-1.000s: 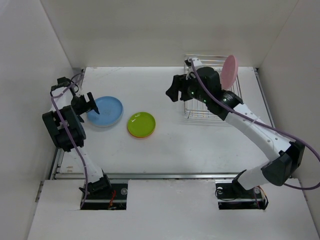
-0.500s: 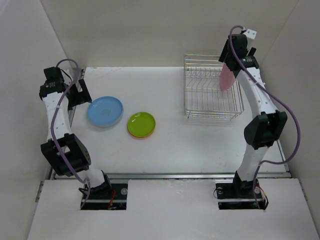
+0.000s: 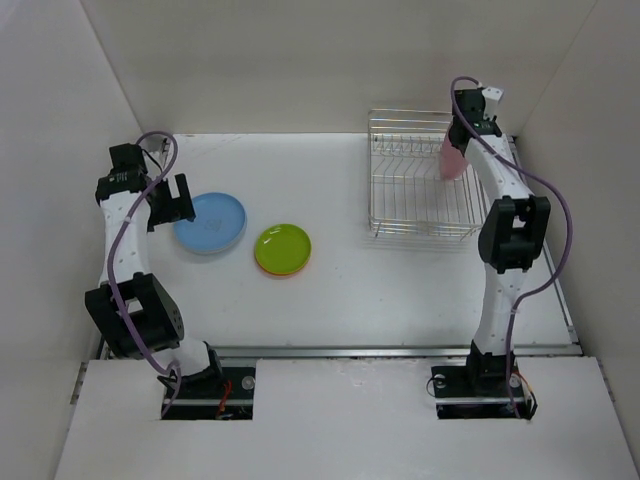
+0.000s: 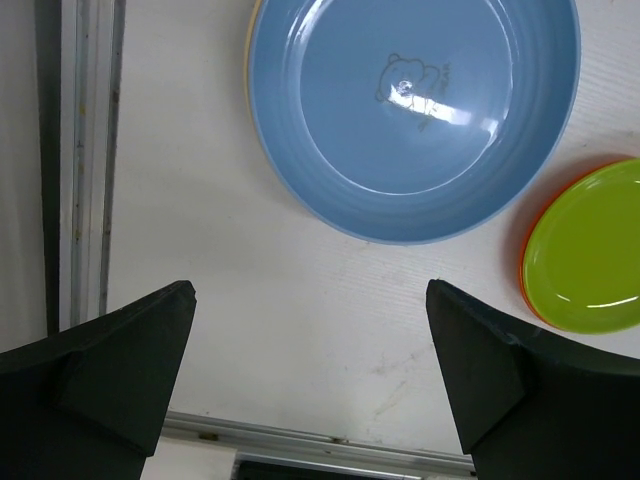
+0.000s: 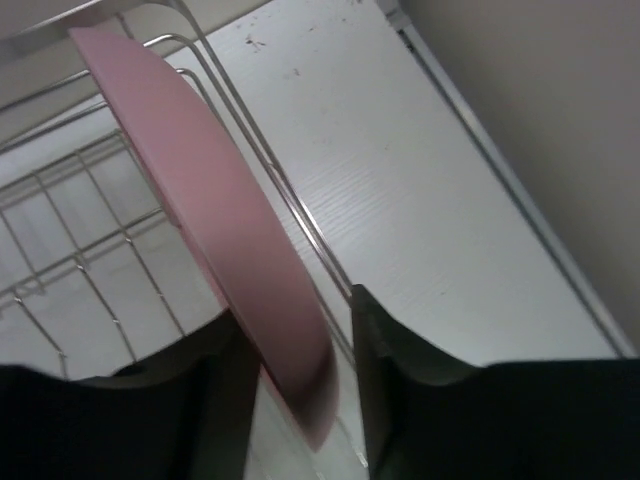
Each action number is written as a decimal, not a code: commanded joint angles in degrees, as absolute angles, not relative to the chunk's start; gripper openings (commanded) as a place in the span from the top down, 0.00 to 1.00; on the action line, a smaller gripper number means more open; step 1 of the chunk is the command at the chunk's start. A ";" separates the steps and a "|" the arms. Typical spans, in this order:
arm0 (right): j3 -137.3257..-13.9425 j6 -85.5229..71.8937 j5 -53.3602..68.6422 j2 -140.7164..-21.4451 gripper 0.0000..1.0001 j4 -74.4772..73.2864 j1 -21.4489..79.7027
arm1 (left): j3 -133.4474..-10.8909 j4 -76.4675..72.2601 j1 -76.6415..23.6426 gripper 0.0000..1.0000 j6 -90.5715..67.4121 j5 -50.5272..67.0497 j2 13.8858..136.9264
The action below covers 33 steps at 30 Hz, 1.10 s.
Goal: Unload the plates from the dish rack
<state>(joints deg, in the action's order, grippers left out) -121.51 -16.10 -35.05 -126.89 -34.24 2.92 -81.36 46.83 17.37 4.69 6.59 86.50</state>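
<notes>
Progress came just now: our right pincer (image 5: 300,345) closed on the pink plate (image 5: 220,220), seemingly the last in the dish rack (image 3: 400,226), while our left pincer (image 4: 310,370) gaped empty.

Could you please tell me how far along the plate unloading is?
Done: the blue plate and the lime green plate, atop an orange plate, lie on the table. In hand: the right pincer grips the pink plate at the right end of the dish rack. Left: setting that plate down; the rack shows no others.
</notes>
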 commanded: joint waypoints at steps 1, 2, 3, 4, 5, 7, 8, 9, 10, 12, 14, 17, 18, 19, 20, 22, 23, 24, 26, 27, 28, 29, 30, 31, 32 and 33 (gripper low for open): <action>-116.22 -11.61 -42.26 -118.49 0.63 -25.15 4.56 | -81.21 47.55 17.14 0.00 5.98 6.33 83.58; -115.15 -10.56 -43.23 -116.04 0.69 -23.74 4.57 | -81.21 47.55 17.14 0.00 5.98 6.33 83.06; -114.27 -8.63 -44.20 -114.88 0.76 -21.82 5.35 | -81.21 47.55 17.14 0.00 5.98 6.33 83.06; -113.65 -7.57 -44.82 -113.83 0.86 -21.19 6.32 | -80.69 47.03 17.14 0.00 5.98 6.33 83.06; -112.86 -6.34 -45.52 -112.69 0.90 -20.66 6.85 | -80.68 47.02 17.14 0.00 5.98 6.33 82.45; -112.32 -2.31 -48.06 -109.35 0.99 -17.85 8.52 | -80.68 47.02 17.14 0.00 5.98 6.94 82.44; -111.45 -1.07 -53.47 -108.38 1.00 -16.54 10.44 | -80.68 47.02 17.14 0.00 5.98 7.64 81.92; -111.45 0.08 -55.70 -106.72 1.00 -15.39 11.42 | -80.68 47.02 17.14 0.00 5.98 7.65 81.39; -111.45 2.26 -57.03 -106.09 1.00 -14.68 12.21 | -80.68 47.02 17.14 0.00 5.98 7.65 81.39; -114.33 3.69 -60.98 -105.47 1.00 -14.68 14.14 | -80.68 47.54 17.14 0.00 5.98 8.26 80.16; -115.66 6.05 -65.02 -103.45 1.00 -13.81 15.64 | -81.21 48.24 16.61 0.00 6.59 10.10 79.63; -114.88 8.87 -69.08 -99.42 1.00 -12.13 20.11 | -81.91 50.44 16.61 0.00 9.04 13.87 78.40; -113.83 8.88 -68.04 -98.10 1.00 -12.13 23.52 | -82.61 51.32 16.61 0.00 9.84 18.06 78.40; -110.77 8.88 -62.98 -96.69 1.00 -12.13 25.47 | -83.66 53.59 16.09 0.00 10.89 20.54 78.40; -109.09 7.92 -59.01 -93.98 1.00 -14.39 27.58 | -84.28 54.92 16.08 0.00 11.77 23.00 78.40; -106.45 3.62 -43.88 -92.12 1.00 -17.91 32.92 | -86.48 57.56 15.56 0.00 14.32 30.82 78.40; -104.96 1.25 -38.11 -91.59 1.00 -19.84 34.35 | -87.18 60.18 15.56 0.00 15.20 33.37 78.40; -104.16 -3.47 -32.05 -91.58 1.00 -21.95 35.32 | -87.97 61.51 15.56 0.00 15.99 35.66 79.18; -100.40 -9.54 -14.44 -91.58 1.00 -19.54 36.56 | -89.99 64.41 14.94 0.00 17.31 40.59 79.80; -98.89 -10.88 -9.28 -92.28 1.00 -17.68 37.43 | -90.00 64.42 14.33 0.00 17.92 41.65 79.80; -97.57 -12.20 -4.97 -92.89 1.00 -15.75 37.44 | -90.00 64.95 14.33 0.00 17.93 42.27 79.80; -96.34 -13.17 1.34 -93.68 1.00 -13.91 38.83 | -90.00 64.95 14.33 0.00 17.93 42.88 79.80; -95.63 -13.97 3.58 -95.87 1.00 -12.49 39.46 | -90.00 63.91 14.33 0.00 17.23 42.89 79.80; -95.63 -15.71 5.34 -97.11 1.00 -10.91 40.16 | -90.00 63.90 14.33 0.00 17.23 42.37 79.80; -95.62 -16.52 9.10 -98.34 1.00 -10.12 41.56 | -89.39 63.20 13.80 0.00 16.70 42.36 79.28; -95.62 -17.57 11.23 -99.57 1.00 -9.24 42.36 | -88.86 62.67 13.80 0.00 16.70 42.36 79.28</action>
<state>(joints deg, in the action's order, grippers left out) -96.23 -11.05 -5.91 -96.97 -15.73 40.05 -88.27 61.69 14.20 15.42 38.26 80.40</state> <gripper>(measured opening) 0.182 0.996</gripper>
